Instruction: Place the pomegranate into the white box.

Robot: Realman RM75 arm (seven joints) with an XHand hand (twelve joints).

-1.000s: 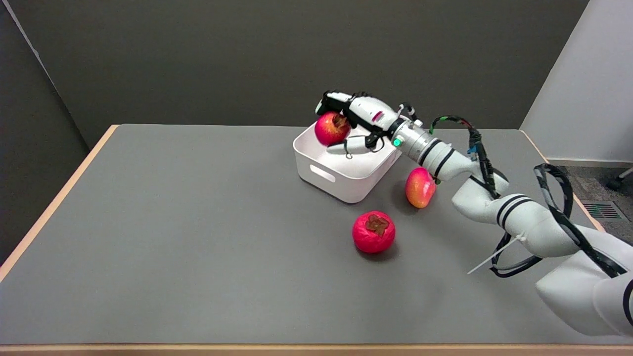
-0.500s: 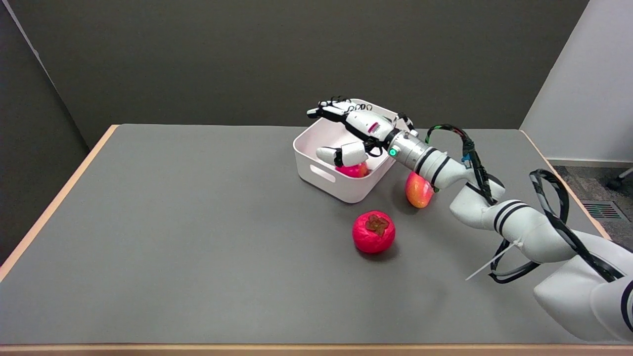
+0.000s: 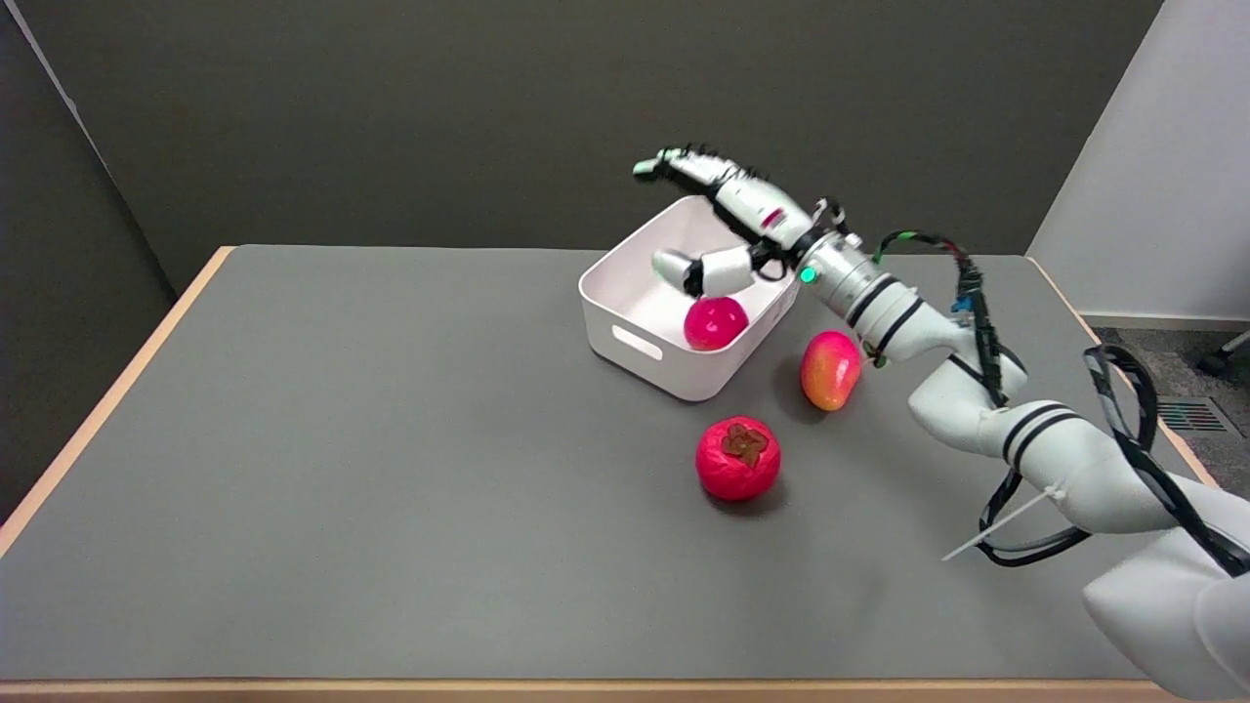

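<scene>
The pomegranate point(image 3: 715, 323) lies inside the white box point(image 3: 674, 366), low against its right-hand wall, a little right of the frame's centre. It looks nearly round from here, so I can make out no long axis, and its crown end does not show; which way it points I cannot tell.

Nearest the camera, toward the lower middle of the frame, a red persimmon-like fruit point(image 3: 738, 458) sits on the grey desk point(image 3: 391, 469) with its dark leafy cap turned up. Just beyond it and to the right, a red-and-yellow mango point(image 3: 830, 369) stands near the box's right corner, apart from it, with its long axis close to upright in the picture.

Farther back, my right hand point(image 3: 728, 229) hangs above the box, holding nothing. My fingers point(image 3: 684, 166) are stretched out toward the upper left of the frame, well clear of the fruit, and my thumb point(image 3: 708, 272) hangs lower, over the box's inside, just above the pomegranate without touching it.
</scene>
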